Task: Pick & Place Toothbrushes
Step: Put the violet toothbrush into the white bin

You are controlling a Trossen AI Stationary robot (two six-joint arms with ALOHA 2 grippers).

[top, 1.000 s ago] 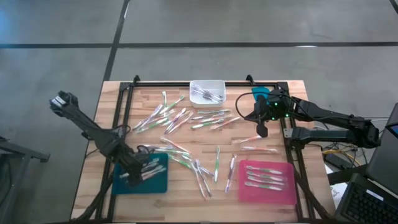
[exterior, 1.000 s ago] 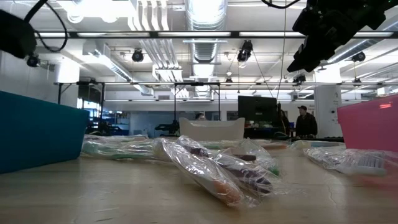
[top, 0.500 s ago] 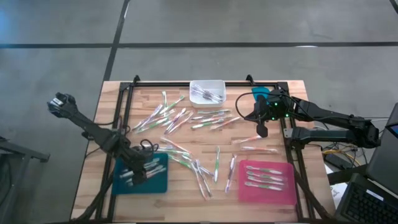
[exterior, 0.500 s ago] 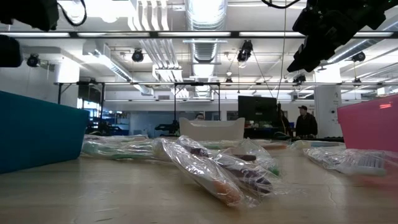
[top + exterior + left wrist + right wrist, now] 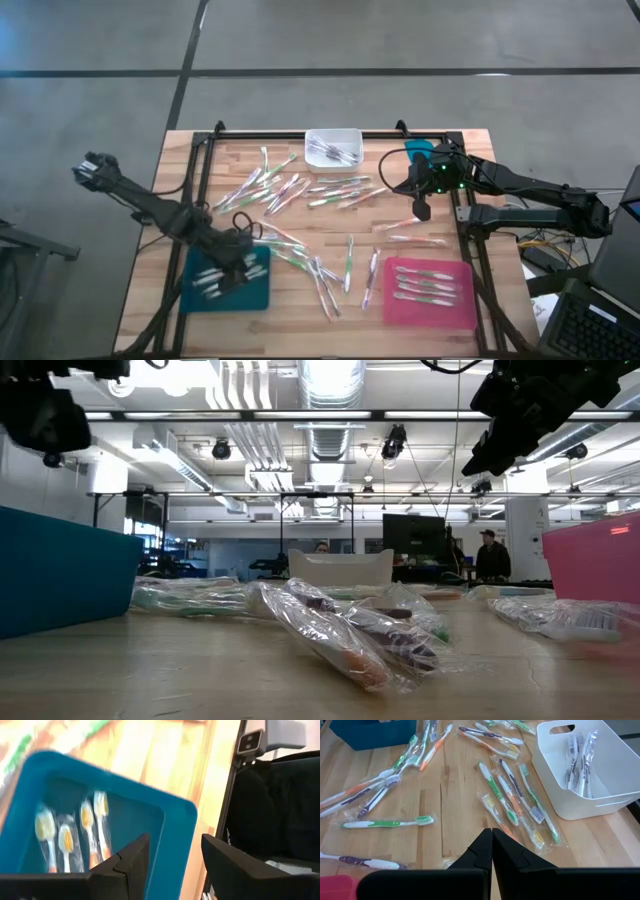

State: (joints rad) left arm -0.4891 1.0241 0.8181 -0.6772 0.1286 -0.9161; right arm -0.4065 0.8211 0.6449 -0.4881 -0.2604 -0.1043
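L gripper (image 5: 172, 857) raised over near-left of bench, jaws apart; R gripper (image 5: 492, 841) hangs far-right, jaws closed.

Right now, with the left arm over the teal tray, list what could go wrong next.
1. The left end effector hangs part open well above the teal rectangular plastic tray; if lowered, it could catch the rim and shift the tray.
2. The four bagged orange-headed toothbrushes inside lie close together, so another drop may land across them.
3. The loose wrapped toothbrushes beside the tray overlap, so a grab might lift two.
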